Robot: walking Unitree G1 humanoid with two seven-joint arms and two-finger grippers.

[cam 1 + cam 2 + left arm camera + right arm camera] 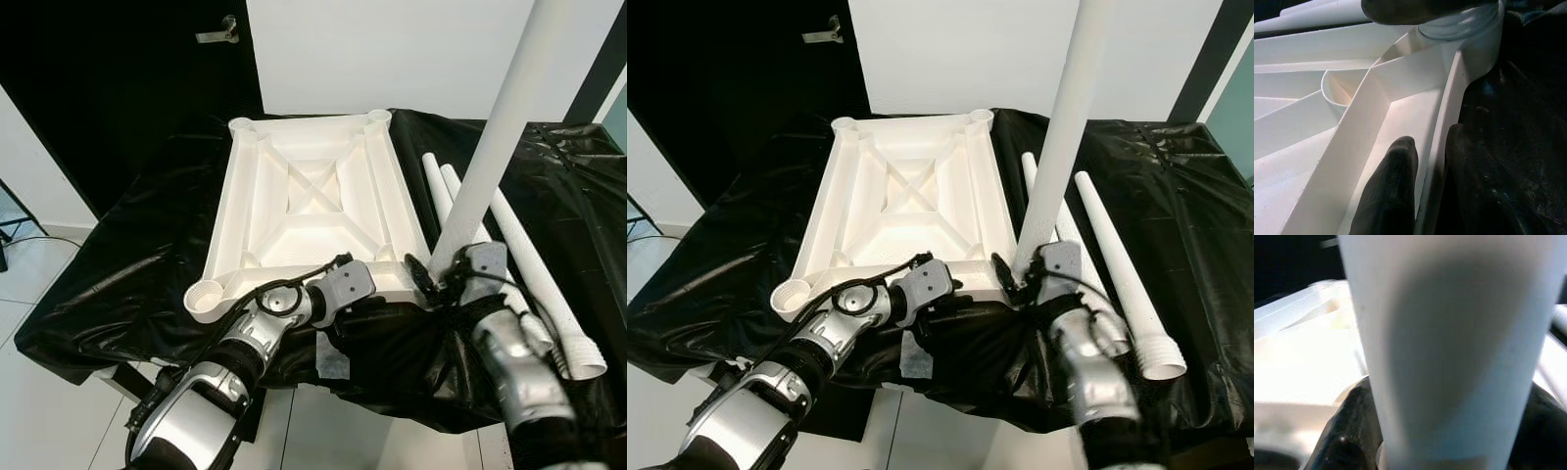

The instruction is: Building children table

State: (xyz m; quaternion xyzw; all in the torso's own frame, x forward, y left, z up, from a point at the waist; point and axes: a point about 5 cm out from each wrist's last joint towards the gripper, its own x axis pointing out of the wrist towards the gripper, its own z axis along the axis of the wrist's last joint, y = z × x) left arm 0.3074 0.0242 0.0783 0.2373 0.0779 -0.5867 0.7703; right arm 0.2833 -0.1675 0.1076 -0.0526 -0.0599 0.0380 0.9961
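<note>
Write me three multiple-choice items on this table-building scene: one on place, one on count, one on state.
1. Where does the upright leg stand?
A. At the near right corner of the tabletop
B. At its far left corner
C. On the floor

2. How many spare legs lie on the black sheet to the tabletop's right?
A. None
B. Two
C. Five

3. What is the left gripper doing?
A. Hanging idle
B. Holding a spare leg
C. Clamping the tabletop's near rim

Answers: 1 A, the right gripper holds the leg's base at that corner. 2 B, two white tubes lie side by side. 3 C, the left wrist view shows one finger on each side of the rim.
</note>
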